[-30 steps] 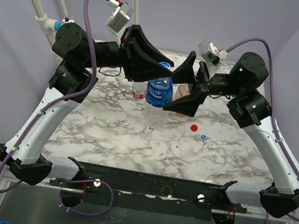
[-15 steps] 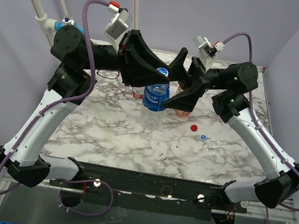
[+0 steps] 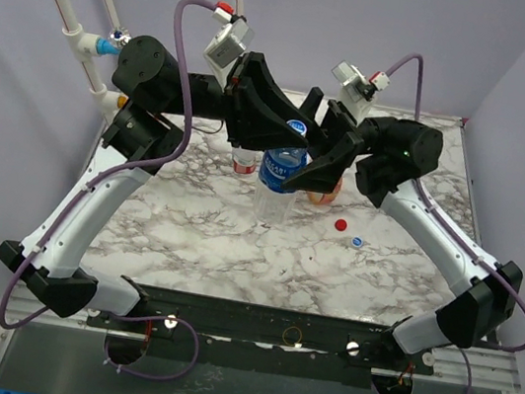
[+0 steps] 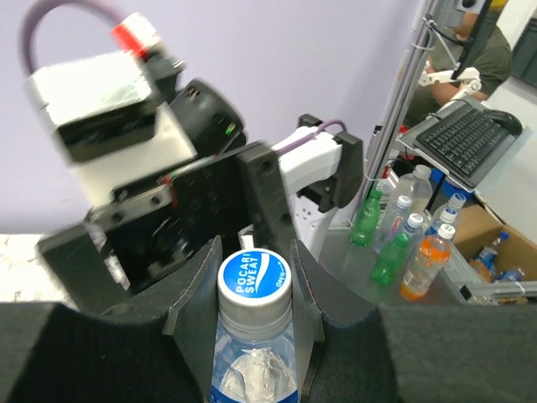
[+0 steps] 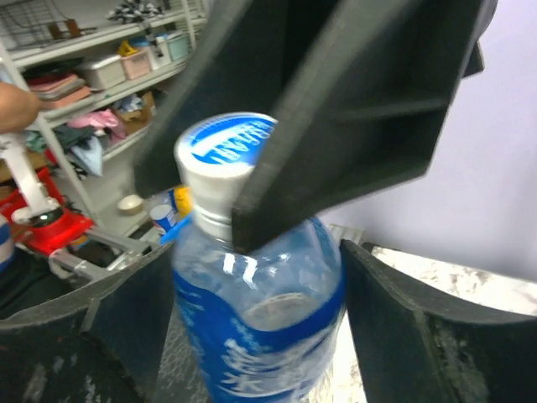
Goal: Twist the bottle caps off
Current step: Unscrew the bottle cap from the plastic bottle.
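A clear blue-labelled bottle [image 3: 276, 184] hangs upright high above the marble table [image 3: 186, 235]. My left gripper [image 3: 296, 130] is shut on its blue-and-white cap [image 4: 254, 277], one finger against each side. From the right, my right gripper [image 3: 301, 158] straddles the bottle body [image 5: 252, 319], and both fingers are closing on its sides. A loose red cap [image 3: 341, 225] and a loose blue-and-white cap [image 3: 356, 241] rest on the table to the right. A red-labelled bottle [image 3: 242, 162] stands behind the left gripper. An orange bottle [image 3: 324, 197] is mostly hidden behind the right gripper.
White pipes [image 3: 80, 23] run up the back left wall. A black rail [image 3: 263, 322] with both arm bases lies along the near edge. Past the table, the left wrist view shows several spare bottles [image 4: 403, 243] on a bench.
Both arms swung inward. The right gripper slid left along the bottle, and its fingers closed in on the body. The left gripper kept its hold on the cap.
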Controlling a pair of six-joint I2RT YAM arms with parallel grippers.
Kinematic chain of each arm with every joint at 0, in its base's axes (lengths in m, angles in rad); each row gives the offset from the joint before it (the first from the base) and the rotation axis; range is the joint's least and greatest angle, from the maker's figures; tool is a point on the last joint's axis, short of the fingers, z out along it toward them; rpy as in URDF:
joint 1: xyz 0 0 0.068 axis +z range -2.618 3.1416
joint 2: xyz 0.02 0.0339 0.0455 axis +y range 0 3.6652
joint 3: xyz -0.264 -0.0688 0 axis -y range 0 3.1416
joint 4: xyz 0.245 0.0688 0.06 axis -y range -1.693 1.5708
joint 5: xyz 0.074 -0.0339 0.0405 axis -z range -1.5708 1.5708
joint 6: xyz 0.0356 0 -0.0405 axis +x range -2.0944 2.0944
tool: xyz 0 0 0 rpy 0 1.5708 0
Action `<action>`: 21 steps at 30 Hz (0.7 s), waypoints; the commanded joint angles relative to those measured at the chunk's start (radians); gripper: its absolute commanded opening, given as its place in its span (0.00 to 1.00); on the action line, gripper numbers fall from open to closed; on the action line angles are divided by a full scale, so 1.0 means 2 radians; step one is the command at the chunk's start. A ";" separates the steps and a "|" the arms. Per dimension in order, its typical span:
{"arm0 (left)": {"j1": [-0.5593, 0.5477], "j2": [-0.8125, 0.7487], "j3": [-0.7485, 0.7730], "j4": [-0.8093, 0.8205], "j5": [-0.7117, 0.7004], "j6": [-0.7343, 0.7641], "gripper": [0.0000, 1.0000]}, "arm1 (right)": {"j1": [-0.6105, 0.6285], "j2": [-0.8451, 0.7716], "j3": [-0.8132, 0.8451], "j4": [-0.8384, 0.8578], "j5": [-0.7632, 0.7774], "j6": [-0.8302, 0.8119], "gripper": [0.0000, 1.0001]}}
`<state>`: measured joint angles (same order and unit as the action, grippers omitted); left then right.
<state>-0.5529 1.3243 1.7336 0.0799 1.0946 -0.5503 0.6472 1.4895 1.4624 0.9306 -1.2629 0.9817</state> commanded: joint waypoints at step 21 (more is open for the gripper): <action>0.000 -0.029 0.004 0.004 0.020 0.028 0.00 | 0.007 -0.038 0.105 -0.471 0.179 -0.332 0.01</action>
<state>-0.5610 1.3060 1.7599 0.1184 1.1103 -0.5171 0.6716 1.4357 1.5787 0.3985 -1.2251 0.6132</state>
